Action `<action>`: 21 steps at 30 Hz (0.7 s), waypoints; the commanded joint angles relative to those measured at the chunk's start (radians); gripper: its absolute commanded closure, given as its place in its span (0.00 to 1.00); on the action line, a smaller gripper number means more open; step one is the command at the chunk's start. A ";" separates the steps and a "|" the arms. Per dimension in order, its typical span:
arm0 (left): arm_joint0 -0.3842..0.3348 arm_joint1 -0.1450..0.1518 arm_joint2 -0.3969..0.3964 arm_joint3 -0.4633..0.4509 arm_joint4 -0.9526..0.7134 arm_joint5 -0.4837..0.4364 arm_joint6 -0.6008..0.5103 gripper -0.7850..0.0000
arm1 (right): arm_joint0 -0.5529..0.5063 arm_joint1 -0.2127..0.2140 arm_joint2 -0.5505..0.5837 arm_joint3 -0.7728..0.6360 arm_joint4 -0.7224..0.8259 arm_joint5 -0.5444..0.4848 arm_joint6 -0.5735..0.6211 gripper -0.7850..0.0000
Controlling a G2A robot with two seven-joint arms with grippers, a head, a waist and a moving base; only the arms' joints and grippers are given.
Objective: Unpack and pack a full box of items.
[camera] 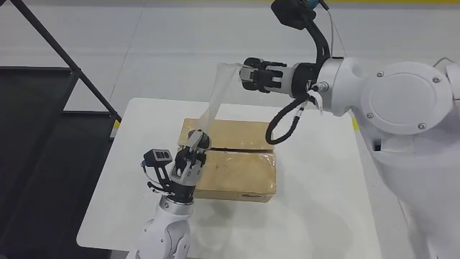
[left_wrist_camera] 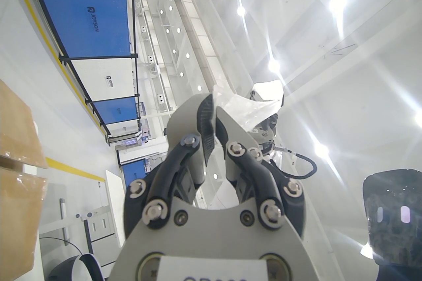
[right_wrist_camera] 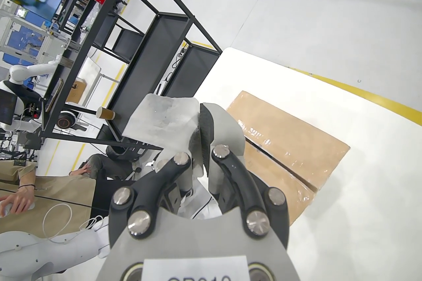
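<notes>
Your left claw (camera: pixel 194 144) is closing on the lower end of the clear tape strip (camera: pixel 214 102), just over the cardboard box (camera: pixel 237 165), which sits shut mid-bench (camera: pixel 323 201). Your right claw (camera: pixel 246 74), raised beyond the box, pinches the upper end. Risk: the sticky tape clings to the pads or folds on itself at release, and a hard pull tears it. Can't tell if the strip's low end is free of the box. Contents hidden.

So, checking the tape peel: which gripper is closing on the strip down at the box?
The left gripper, still closing on the clear tape strip at the top of the cardboard box; the right gripper holds the other end raised, off the box.
</notes>
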 commanded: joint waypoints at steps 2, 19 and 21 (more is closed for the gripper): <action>0.004 0.000 -0.015 -0.009 -0.026 0.015 0.002 1.00 | 0.001 0.006 -0.005 0.003 -0.032 -0.028 0.016 1.00; 0.071 0.031 -0.210 -0.085 -0.081 0.201 -0.129 1.00 | -0.184 0.064 0.013 -0.116 -0.334 -0.219 0.060 1.00; 0.076 0.033 -0.223 -0.088 -0.072 0.226 -0.131 1.00 | -0.204 0.067 0.007 -0.127 -0.362 -0.230 0.059 1.00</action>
